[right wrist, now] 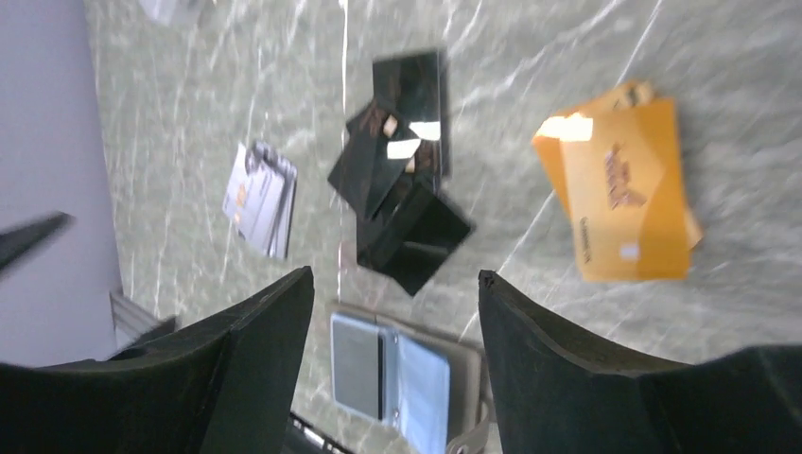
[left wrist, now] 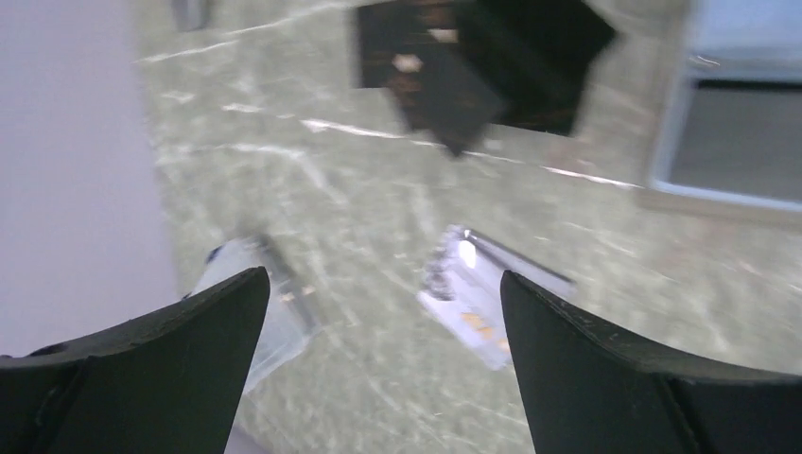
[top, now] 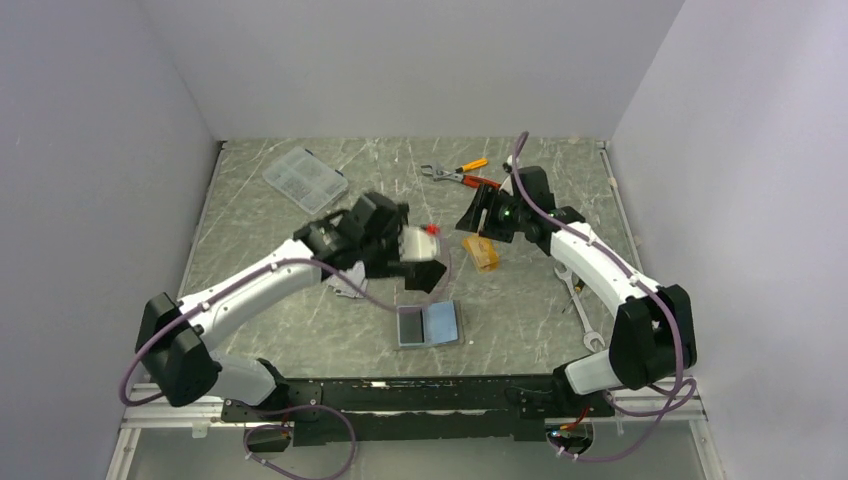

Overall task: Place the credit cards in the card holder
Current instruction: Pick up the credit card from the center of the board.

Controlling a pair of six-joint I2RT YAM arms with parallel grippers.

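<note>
With right gripper (right wrist: 392,276) spread, empty, lower to black credit cards (right wrist: 402,184) just ahead; pinch one card only, by an edge; left gripper (left wrist: 380,279) likewise spread, holding nothing.

The left arm (top: 250,285) stretches forward and inward, and the left gripper (left wrist: 383,276) is spread wide with nothing between its fingers. The right arm (top: 600,265) angles inward (elbow folded near its base), and the right gripper (right wrist: 393,275) is parted, holding nothing.
</note>
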